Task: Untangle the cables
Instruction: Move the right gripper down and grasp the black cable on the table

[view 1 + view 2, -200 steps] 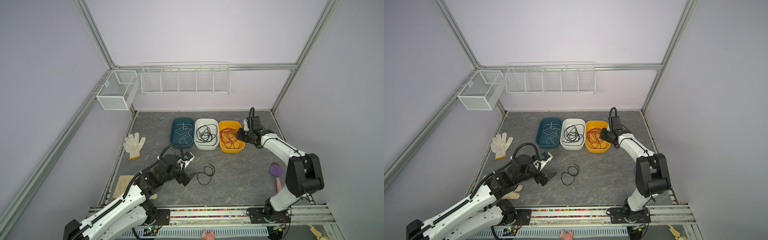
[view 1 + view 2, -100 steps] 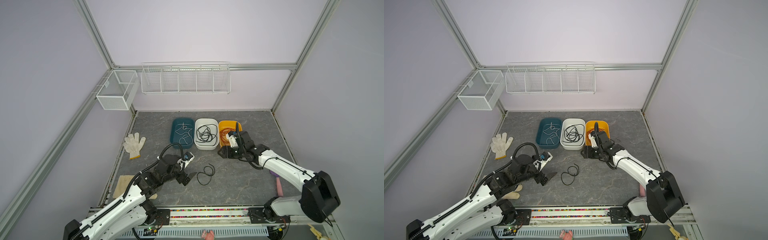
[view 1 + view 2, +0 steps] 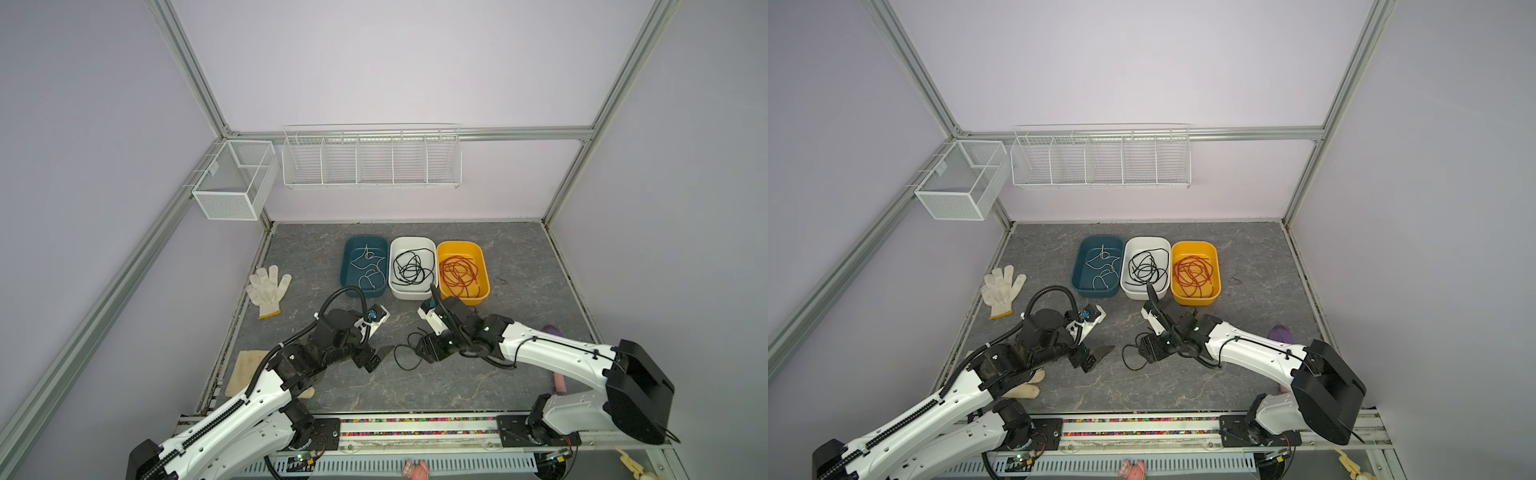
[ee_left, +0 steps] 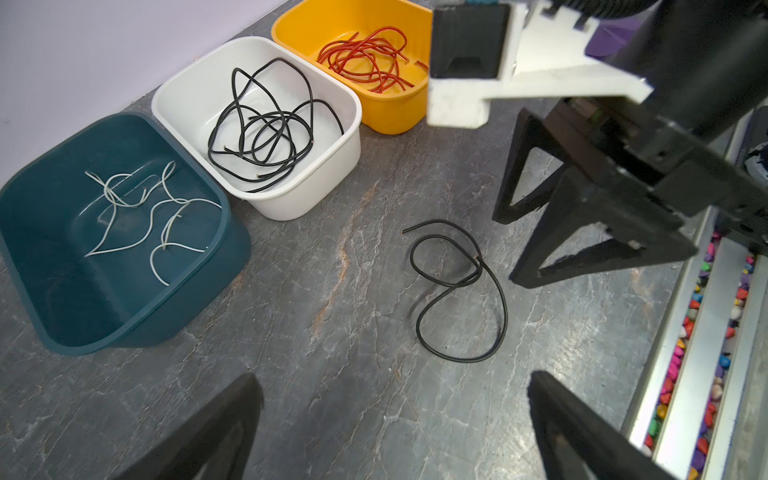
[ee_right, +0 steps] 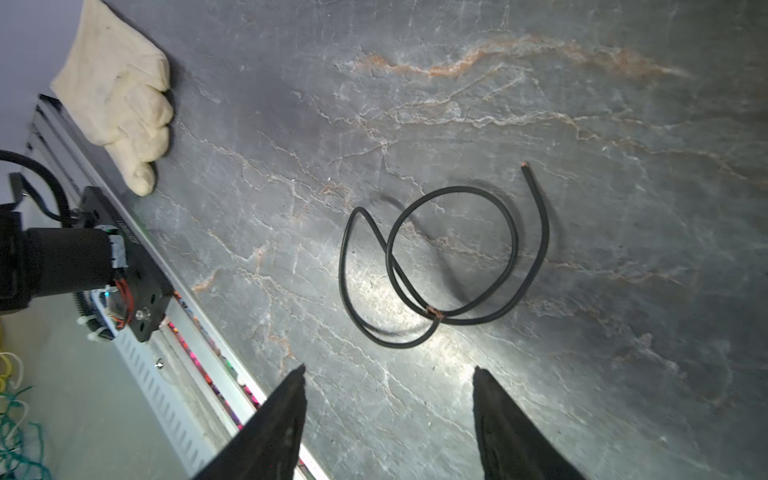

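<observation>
Three bins — one loose black cable.

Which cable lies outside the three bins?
The lone black cable looped on the table. The rest lie binned: white cables in the teal bin, black cables in the white bin, red-orange cables in the yellow bin.

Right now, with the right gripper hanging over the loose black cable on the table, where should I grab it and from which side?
Take the black cable at the crossing where its strands bunch beside a bare copper end. It lies flat on the table, so I would come straight down from above, the open right gripper straddling the bunch; probably that gathers both loops.
</observation>
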Controlling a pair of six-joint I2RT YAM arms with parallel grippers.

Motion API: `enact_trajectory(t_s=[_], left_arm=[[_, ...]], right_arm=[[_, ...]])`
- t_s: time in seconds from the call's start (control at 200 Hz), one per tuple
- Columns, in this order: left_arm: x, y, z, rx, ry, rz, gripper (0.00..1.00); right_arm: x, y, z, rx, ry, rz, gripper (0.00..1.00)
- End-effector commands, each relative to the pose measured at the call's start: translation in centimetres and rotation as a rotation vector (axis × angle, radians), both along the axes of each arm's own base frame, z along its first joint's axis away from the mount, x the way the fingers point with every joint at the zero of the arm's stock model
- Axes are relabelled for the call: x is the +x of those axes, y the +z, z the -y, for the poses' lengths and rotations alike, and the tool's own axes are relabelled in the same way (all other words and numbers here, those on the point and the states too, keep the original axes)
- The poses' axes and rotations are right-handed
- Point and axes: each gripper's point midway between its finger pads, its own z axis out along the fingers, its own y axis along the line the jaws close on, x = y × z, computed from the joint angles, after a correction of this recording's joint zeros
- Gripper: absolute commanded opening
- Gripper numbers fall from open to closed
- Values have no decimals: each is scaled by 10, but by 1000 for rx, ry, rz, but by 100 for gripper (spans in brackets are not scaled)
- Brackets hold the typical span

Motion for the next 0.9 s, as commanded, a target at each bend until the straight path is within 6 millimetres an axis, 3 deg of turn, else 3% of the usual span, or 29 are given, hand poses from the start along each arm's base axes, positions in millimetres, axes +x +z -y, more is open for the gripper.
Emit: enact_trajectory(t_s=[0.0,0.05,0.24,0.34,0.36,0.465,0.895], left_arm=[[-12,-6,5,15,-89,23,100],[-17,-11,6,21,-116,41,99],[-23,9,4,-58,-125,138,99],[-27,9,6,-68,-152,141,99],[-28,9,7,-68,-158,139,99],[-31,5,8,-59,-175,126,98],[-18,1,0,-22,-86,124,99]], right_arm=[[3,-9,0,-81,28,57,65],[2,-14,-2,-97,37,63,65],[-4,-22,-12,-136,86,99,64],[-5,-32,-11,-174,94,106,64],[0,-24,-19,-158,92,123,63],[3,-29,-18,-186,88,138,61],[7,-47,-20,-226,94,144,41]])
